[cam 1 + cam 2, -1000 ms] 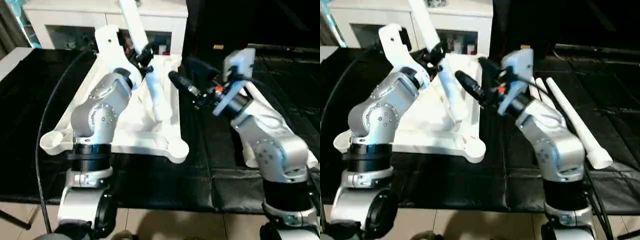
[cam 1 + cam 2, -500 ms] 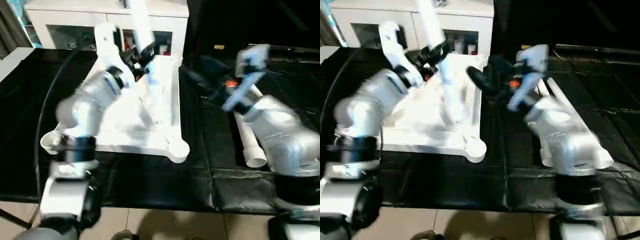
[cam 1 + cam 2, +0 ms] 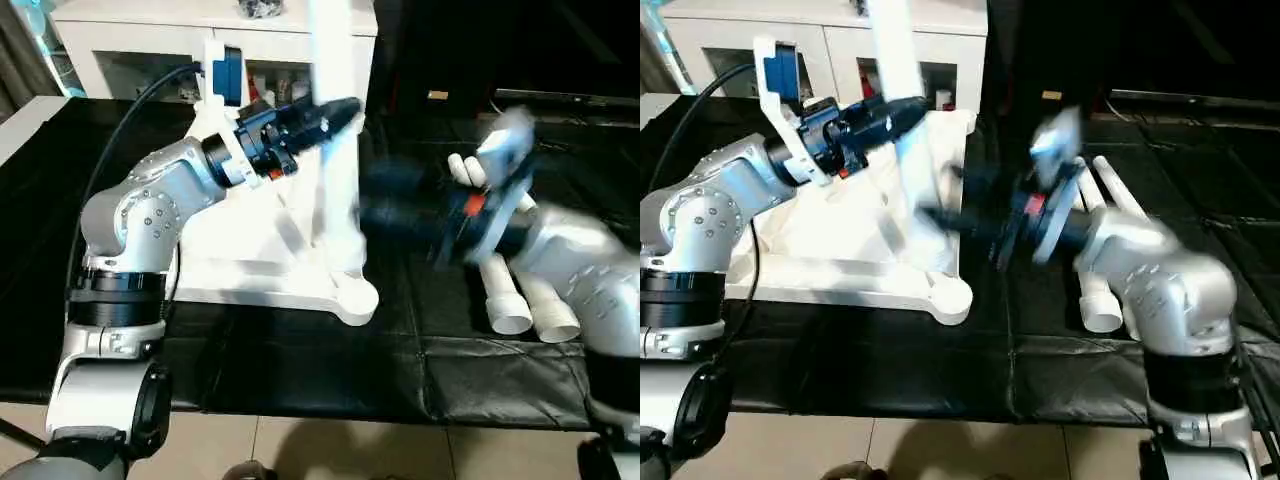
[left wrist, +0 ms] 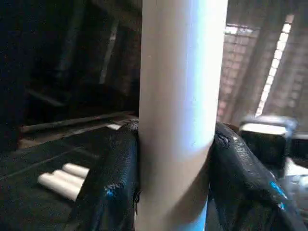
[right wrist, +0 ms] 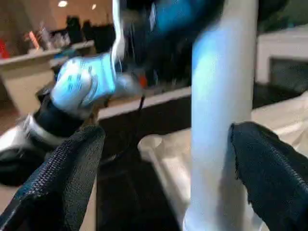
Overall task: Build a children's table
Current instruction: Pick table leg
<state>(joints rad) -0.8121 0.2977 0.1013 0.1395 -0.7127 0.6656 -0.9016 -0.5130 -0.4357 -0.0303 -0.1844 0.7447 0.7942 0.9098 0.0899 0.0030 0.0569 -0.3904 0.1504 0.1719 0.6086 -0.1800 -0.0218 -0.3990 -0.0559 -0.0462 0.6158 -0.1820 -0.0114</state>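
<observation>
A: State the position of the workpiece and the room around it.

B: The table top lies underside up on the black-covered surface. One white leg stands upright near the top's right edge, rising past the upper picture border. The near right corner socket sits just inside the surface's front edge; bare black covering lies between it and the spare legs, which lie together to the right.

A: Claw states?

B: The left claw is clamped on the upright leg, one black finger pressed to each side of the tube. The right claw is spread wide, its fingertips close to the same leg but not yet around it.

A: What does each view add?

B: The left wrist view shows the grip contact and the spare legs on the covering beyond. The right wrist view shows the open fingers near the leg and the left arm above. The head views show the layout.

A: Surroundings?

B: A white cabinet with glass doors stands behind the surface; pale tile floor runs along its front edge.
</observation>
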